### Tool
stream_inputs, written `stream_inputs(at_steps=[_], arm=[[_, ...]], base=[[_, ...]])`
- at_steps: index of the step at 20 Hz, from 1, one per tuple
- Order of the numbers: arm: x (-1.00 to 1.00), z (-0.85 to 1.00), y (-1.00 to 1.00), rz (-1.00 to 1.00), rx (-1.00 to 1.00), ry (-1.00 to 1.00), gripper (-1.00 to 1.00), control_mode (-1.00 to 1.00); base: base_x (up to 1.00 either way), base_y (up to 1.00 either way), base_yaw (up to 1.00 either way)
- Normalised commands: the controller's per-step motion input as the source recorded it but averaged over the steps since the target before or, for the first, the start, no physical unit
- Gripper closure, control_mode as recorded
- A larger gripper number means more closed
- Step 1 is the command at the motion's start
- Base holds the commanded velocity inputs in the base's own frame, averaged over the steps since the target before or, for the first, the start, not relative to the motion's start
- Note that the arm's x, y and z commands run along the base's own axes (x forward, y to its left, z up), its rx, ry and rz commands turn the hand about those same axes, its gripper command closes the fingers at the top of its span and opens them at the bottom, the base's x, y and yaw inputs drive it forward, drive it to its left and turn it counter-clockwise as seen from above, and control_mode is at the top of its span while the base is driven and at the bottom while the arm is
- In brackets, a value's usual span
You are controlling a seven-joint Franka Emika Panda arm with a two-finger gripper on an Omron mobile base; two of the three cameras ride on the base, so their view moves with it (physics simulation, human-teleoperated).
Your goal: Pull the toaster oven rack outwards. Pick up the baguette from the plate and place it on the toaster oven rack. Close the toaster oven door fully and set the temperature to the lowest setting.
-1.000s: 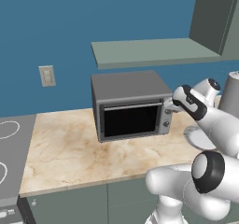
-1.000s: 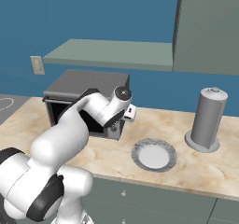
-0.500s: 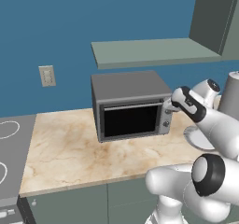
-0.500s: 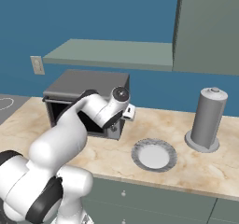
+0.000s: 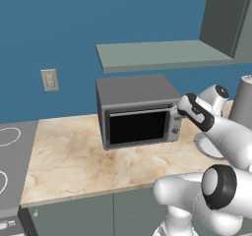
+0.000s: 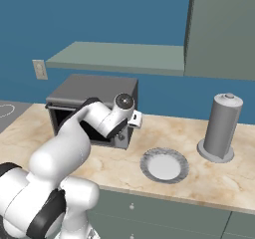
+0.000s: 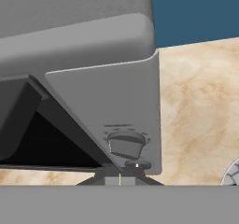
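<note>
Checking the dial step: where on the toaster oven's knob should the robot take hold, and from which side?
Grip the knob by its round rim, coming straight at the front panel of the toaster oven, jaws either side. It is a short round stub standing out from that panel, right of the toaster oven door.

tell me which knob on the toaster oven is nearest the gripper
The upper knob, right at the shut gripper tips on the toaster oven panel; the other knob sits below it.
</note>
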Motion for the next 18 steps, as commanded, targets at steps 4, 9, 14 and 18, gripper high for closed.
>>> stream_inputs(at_steps=[4, 9, 14, 18], arm=[[0.12, -0.01, 0.03, 0.00, -0.02, 0.00, 1.00, -1.00], [0.10, -0.02, 0.00, 0.00, 0.00, 0.00, 1.00, -1.00], [0.07, -0.06, 0.00, 0.00, 0.00, 0.00, 1.00, -1.00], [0.07, -0.08, 0.00, 0.00, 0.00, 0.00, 1.00, -1.00]], base=[[0.00, 0.00, 0.00], [0.00, 0.00, 0.00], [0.00, 0.00, 0.00], [0.00, 0.00, 0.00]])
